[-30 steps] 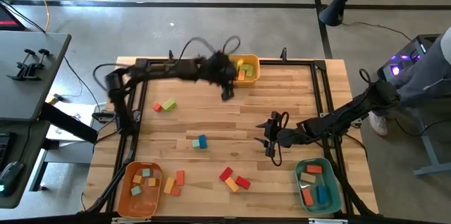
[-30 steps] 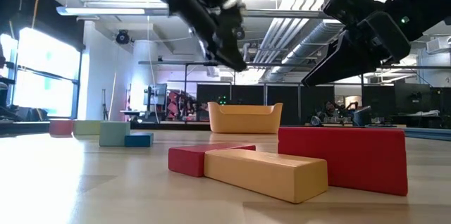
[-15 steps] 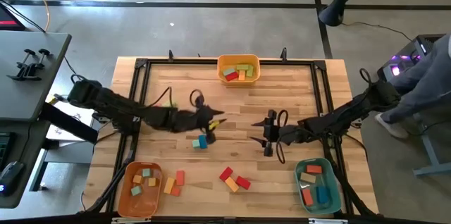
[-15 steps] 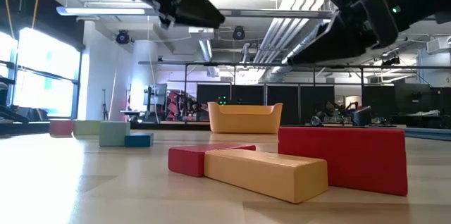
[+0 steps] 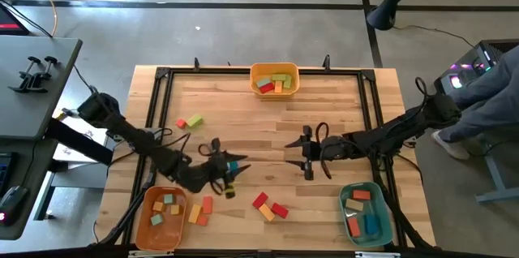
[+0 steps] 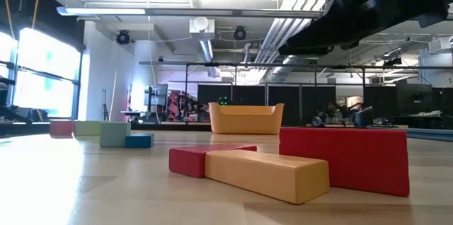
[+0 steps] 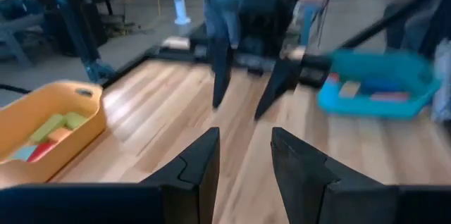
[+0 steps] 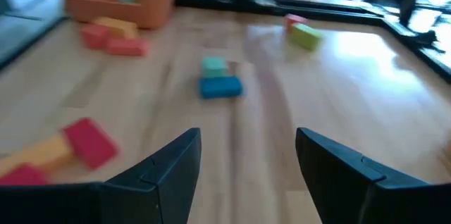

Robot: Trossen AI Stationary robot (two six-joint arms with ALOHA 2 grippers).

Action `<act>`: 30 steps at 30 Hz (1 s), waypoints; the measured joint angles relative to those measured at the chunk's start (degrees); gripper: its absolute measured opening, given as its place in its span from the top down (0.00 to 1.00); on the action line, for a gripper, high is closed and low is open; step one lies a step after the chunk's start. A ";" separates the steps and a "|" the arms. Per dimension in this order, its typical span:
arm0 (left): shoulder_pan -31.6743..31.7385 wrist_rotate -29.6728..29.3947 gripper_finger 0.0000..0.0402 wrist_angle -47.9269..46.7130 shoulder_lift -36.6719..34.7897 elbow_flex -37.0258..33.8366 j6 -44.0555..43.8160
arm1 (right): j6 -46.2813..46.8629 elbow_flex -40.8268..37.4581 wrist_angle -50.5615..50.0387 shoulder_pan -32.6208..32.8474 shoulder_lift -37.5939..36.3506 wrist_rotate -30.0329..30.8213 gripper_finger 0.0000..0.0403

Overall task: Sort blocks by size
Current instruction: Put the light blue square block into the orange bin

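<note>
Front-edge blocks: a red pair [image 5: 269, 205] with an orange bar [image 6: 265, 173], unmoved since half a second ago.
Orange bin [image 5: 144, 230]: front-left corner, small blocks inside; red and orange blocks [image 5: 199, 209] lie just beside it.
Teal bin [image 5: 384, 224]: front-right corner, holds orange, red and blue bars.
Left gripper [image 5: 229, 169]: fingers part-spread, nothing between them; has pulled back toward the front from mid-table and now sits over the teal and blue pair [image 8: 220, 80], which that arm hides from above.
Right gripper [image 5: 304, 154]: right of centre, fingers wide apart and empty, much where it was.
Red and green blocks [image 5: 190, 122]: left of centre, unchanged.
Yellow bin [image 5: 260, 70]: far edge, green, red and orange blocks inside.
</note>
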 joint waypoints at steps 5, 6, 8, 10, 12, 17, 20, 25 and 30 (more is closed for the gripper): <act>-5.13 -2.68 0.72 -3.03 -0.02 4.14 0.95 | -0.05 0.00 1.15 1.11 0.00 -3.73 0.44; -5.91 -2.45 0.72 -4.34 -0.03 4.98 0.94 | -0.05 0.00 1.30 1.13 0.00 -3.61 0.44; -7.41 -1.58 0.72 -8.79 -0.04 6.46 -0.51 | -0.05 0.00 1.45 1.09 0.00 -3.61 0.44; -8.36 0.83 0.72 -14.96 -0.04 7.36 -5.68 | -0.05 0.00 1.37 1.09 0.00 -3.61 0.44; -8.21 5.06 0.72 -21.44 -0.04 8.05 -13.72 | -0.04 0.00 1.41 1.09 0.00 -3.61 0.44; -5.92 15.70 0.72 -37.87 0.47 8.28 -36.09 | 0.04 0.00 1.39 1.11 0.00 -3.59 0.44; -5.16 20.09 0.72 -46.19 1.95 8.28 -49.25 | 0.05 0.00 1.42 1.11 0.00 -3.56 0.44; -2.77 25.21 0.69 -54.96 5.00 8.24 -54.69 | 0.01 0.00 1.40 1.11 0.00 -3.59 0.44; -2.07 27.35 0.58 -55.85 7.36 8.23 -52.30 | -0.05 0.00 1.37 0.96 0.00 -3.63 0.44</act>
